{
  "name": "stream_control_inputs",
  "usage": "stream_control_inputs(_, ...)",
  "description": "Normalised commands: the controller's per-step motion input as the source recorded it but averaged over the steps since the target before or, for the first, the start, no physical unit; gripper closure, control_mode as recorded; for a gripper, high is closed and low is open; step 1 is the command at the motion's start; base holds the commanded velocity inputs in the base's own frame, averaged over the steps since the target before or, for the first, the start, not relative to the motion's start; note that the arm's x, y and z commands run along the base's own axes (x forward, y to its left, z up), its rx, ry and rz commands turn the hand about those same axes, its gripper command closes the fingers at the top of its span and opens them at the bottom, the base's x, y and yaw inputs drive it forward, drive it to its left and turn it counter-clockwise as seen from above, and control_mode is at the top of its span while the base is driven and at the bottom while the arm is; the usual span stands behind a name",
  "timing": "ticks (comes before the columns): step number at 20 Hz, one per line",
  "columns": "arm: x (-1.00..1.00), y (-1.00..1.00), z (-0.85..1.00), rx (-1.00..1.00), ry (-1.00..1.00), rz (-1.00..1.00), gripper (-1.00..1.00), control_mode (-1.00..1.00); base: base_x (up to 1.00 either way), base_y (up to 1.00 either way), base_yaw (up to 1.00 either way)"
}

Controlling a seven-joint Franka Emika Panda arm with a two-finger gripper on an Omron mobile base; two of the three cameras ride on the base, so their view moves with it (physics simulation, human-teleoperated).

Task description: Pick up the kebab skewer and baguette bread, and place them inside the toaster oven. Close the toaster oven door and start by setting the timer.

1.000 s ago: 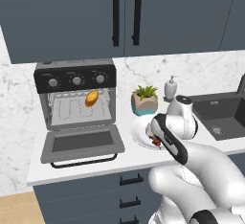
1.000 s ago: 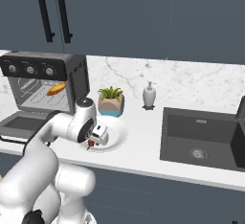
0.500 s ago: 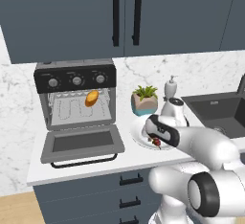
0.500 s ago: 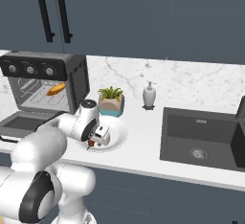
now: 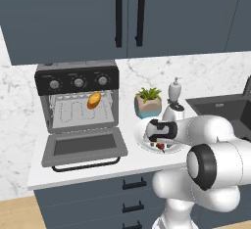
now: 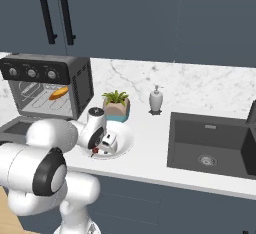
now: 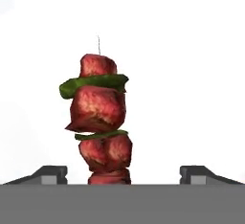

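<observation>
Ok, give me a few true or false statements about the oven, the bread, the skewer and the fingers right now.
1. The baguette bread lies inside the toaster oven. True.
2. The toaster oven door is shut. False: it hangs open, dropped flat.
3. The kebab skewer lies on a white plate. True.
4. The fingers are clamped on the skewer. False: they stand apart, either side of it.

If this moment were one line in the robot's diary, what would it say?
golden-orange baguette: on oven rack | grey oven door: open | pincer: open astride red-and-green kebab skewer on white plate
</observation>
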Motion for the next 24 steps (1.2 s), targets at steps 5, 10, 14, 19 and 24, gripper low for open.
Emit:
stream_control_inputs(5, 0.00, 0.02, -0.21, 0.00, -0.04, 0.00, 1.00, -1.00, 0.00, 0.00, 0.00)
stream_control_inputs(10, 0.00, 0.00, -0.12, 0.00, -0.07, 0.00, 1.00, -1.00, 0.00, 0.00, 0.00)
stream_control_inputs(14, 0.02, 0.05, 0.13, 0.00, 0.00, -0.03, 1.00, -1.00, 0.00, 0.00, 0.00)
stream_control_inputs(19, 0.05, 0.21, 0.59, 0.00, 0.00, -0.07, 1.00, -1.00, 0.00, 0.00, 0.00)
stream_control_inputs(24, 0.00, 0.38, 0.97, 0.00, 0.00, -0.08, 1.00, -1.00, 0.00, 0.00, 0.00)
